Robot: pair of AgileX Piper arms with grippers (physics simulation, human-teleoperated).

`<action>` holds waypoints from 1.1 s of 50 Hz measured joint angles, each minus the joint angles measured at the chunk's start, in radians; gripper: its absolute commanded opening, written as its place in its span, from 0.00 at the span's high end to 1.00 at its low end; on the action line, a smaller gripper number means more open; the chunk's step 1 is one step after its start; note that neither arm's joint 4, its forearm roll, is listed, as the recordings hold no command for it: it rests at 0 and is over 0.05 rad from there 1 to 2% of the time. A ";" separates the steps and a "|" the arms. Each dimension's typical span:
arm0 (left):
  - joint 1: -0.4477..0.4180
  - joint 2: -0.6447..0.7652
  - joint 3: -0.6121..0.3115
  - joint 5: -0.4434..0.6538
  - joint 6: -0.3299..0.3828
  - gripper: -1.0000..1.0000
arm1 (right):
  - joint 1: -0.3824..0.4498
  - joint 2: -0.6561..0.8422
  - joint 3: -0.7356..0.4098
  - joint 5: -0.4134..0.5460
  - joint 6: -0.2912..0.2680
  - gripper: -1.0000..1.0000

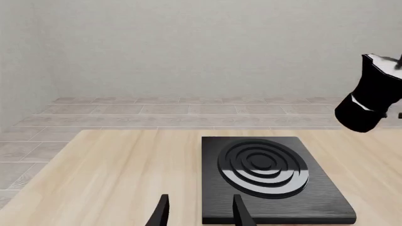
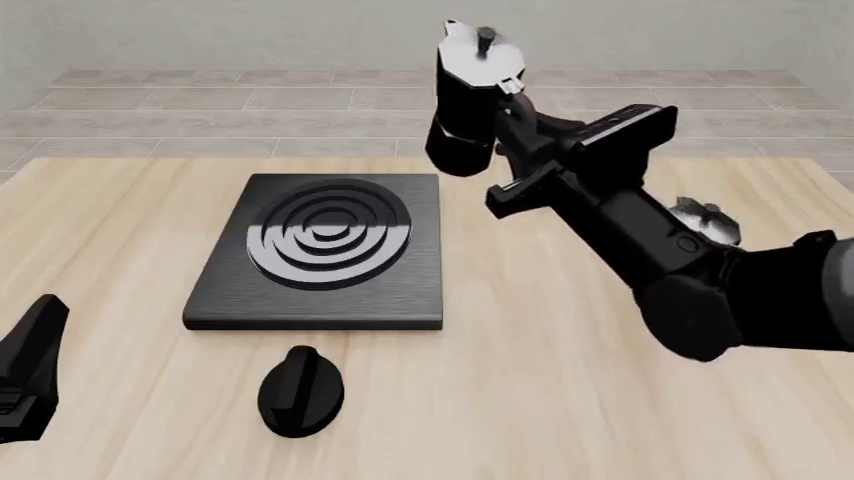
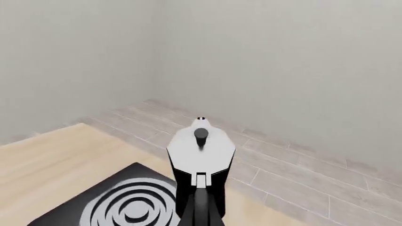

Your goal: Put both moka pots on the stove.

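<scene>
At the far left of the front view, the left gripper [image 2: 30, 370] shows only as a dark shape low at the edge of the pale wooden worktop [image 2: 561, 380], resting apart from everything else. In its own wrist view the two black fingers [image 1: 162, 213] stand apart with nothing between them, so the jaws are released and empty.

Next to the right lies the stove [image 2: 320, 255], a flat square black slab with raised rings, partly shiny silver. It sits flat on the worktop with nothing on it. Just in front of it, nearer the arms, rests a separate black oval knob [image 2: 300, 392], not touching the slab.

Further right, one moka pot [image 2: 470, 100] hangs in the air, clear of the worktop, above and just past the stove's far right corner. It is glossy black with a silvery lid and small top knob, and it leans slightly. The right gripper [image 2: 514, 150] grasps it from the side by the handle; the jaws are clenched on the pot. The right wrist view looks down on the lid, with the stove's rings below and to one side.

At the far right, the second moka pot [image 2: 703, 218] stands on the worktop, mostly hidden behind the right arm; only its silvery lid shows.
</scene>
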 measured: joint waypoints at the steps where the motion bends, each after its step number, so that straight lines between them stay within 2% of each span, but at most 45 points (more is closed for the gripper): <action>1: 0.000 0.000 0.000 0.000 0.000 0.00 | 0.005 0.007 -0.013 0.002 -0.002 1.00; 15: 0.000 0.000 0.000 0.000 0.000 0.00 | 0.076 0.121 -0.182 0.033 -0.003 1.00; 34: 0.000 0.000 0.000 0.000 0.000 0.00 | 0.161 0.283 -0.409 0.130 0.051 1.00; 55: 0.000 0.000 0.000 0.000 0.000 0.00 | 0.200 0.431 -0.552 0.203 0.104 1.00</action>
